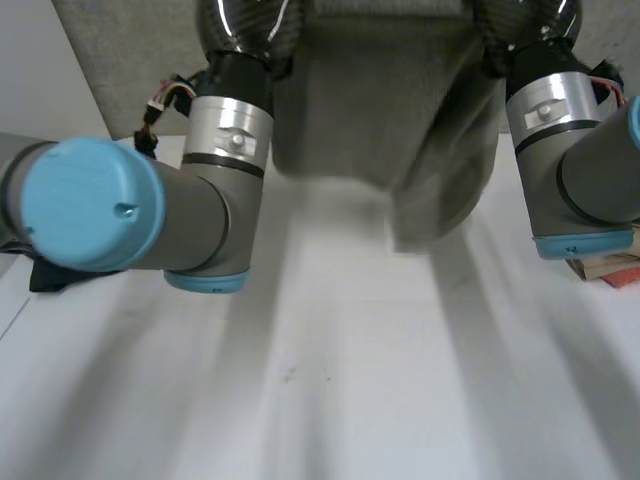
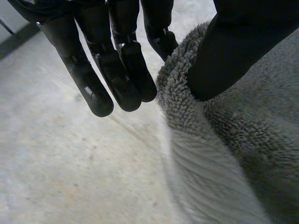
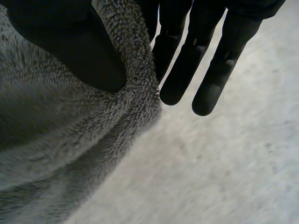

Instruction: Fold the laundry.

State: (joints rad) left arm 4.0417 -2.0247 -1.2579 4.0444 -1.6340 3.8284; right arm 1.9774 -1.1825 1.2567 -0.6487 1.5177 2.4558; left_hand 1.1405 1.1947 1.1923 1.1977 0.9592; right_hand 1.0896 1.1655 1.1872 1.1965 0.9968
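A grey fleece towel (image 1: 400, 120) hangs above the white table (image 1: 330, 380), held up between my two raised arms. Its lower edge dangles lower on the right side. In the left wrist view my left hand (image 2: 233, 51) pinches the towel (image 2: 243, 154) at its edge, thumb on the front and straight fingers (image 2: 121, 79) behind and beside it. My right hand (image 3: 70, 42) pinches the towel (image 3: 56, 140) at its other edge the same way, with its fingers (image 3: 187, 70) straight past the hem.
A reddish-brown object (image 1: 610, 268) lies at the table's right edge beneath my right arm. Something black (image 1: 50, 275) sits at the left edge under my left elbow. Bare tabletop (image 2: 70, 177) lies below both hands.
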